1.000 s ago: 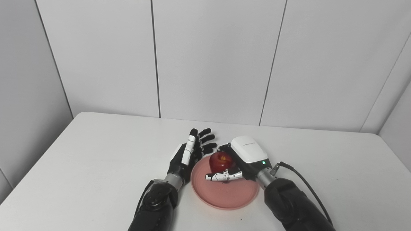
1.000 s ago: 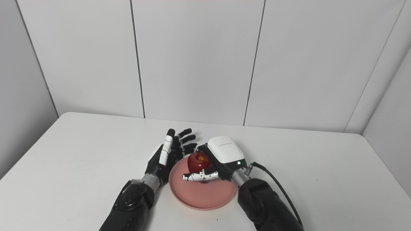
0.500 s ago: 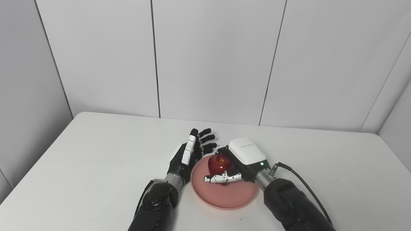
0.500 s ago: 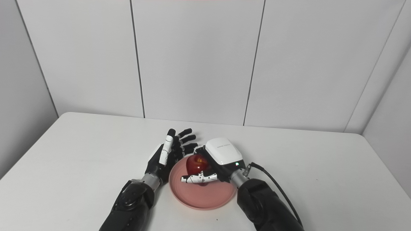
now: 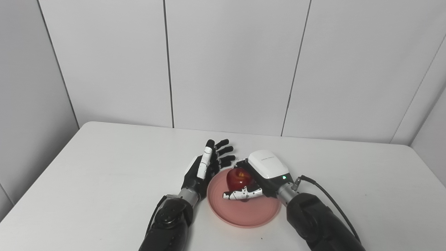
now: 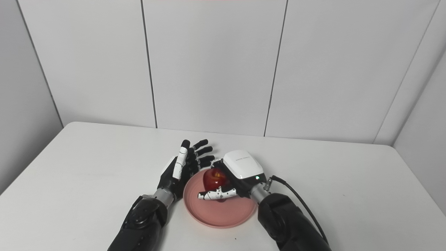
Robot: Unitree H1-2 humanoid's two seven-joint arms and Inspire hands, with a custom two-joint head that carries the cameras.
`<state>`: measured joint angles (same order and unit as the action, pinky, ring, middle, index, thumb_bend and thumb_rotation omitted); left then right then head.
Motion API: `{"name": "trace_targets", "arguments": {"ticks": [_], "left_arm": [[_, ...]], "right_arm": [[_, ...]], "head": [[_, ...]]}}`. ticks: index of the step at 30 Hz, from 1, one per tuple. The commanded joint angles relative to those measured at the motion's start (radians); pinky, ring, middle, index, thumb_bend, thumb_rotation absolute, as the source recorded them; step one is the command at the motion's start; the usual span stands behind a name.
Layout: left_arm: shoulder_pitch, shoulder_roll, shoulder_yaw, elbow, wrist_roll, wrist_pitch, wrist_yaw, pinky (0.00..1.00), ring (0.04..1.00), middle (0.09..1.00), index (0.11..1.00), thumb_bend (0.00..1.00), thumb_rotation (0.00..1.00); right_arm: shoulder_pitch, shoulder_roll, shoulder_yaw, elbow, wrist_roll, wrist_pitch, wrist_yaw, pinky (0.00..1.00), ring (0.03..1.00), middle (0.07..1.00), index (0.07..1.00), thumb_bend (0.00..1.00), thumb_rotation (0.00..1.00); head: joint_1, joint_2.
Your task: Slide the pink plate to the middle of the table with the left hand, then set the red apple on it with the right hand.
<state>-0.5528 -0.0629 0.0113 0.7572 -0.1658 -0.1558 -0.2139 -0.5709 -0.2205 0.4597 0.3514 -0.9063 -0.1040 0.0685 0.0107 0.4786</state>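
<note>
The pink plate (image 5: 244, 212) lies near the front middle of the white table (image 5: 104, 167). Over its far part sits the red apple (image 5: 238, 177), and my right hand (image 5: 259, 176) is shut on the red apple, thumb under its near side. I cannot tell whether the apple touches the plate. My left hand (image 5: 205, 167) stands open just left of the plate's rim, fingers stretched toward the wall and holding nothing. The same scene shows in the right eye view, with the apple (image 6: 213, 177) over the plate (image 6: 219, 209).
A black cable (image 5: 331, 198) runs from my right wrist along the forearm. Grey wall panels (image 5: 230, 62) close off the table's far edge. Bare table surface lies to the left and right of both arms.
My right hand with the apple has barely moved. The left hand and the plate have stayed put.
</note>
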Motion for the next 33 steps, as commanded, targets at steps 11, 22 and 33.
{"name": "trace_targets", "arguments": {"ticks": [11,22,33], "left_arm": [[0.027,0.002,-0.014,0.068,0.017,0.023,-0.003,0.83,0.785,0.836,0.835,0.81,1.0],[0.02,0.003,-0.013,0.086,0.02,0.021,0.005,0.82,0.777,0.839,0.865,0.84,1.0],[0.015,0.003,-0.01,0.089,0.016,0.018,0.004,0.81,0.785,0.848,0.871,0.84,0.99]], "right_arm": [[-0.049,-0.002,-0.02,-0.04,0.007,0.024,-0.007,0.44,0.506,0.569,0.612,0.73,0.78],[-0.048,-0.003,-0.026,-0.045,0.01,0.023,-0.002,0.5,0.572,0.618,0.636,0.86,0.75],[-0.055,-0.006,-0.035,-0.055,0.026,0.018,-0.004,0.48,0.557,0.603,0.64,0.95,0.8]], "head": [[-0.001,-0.002],[-0.003,-0.002],[-0.003,-0.003]]}}
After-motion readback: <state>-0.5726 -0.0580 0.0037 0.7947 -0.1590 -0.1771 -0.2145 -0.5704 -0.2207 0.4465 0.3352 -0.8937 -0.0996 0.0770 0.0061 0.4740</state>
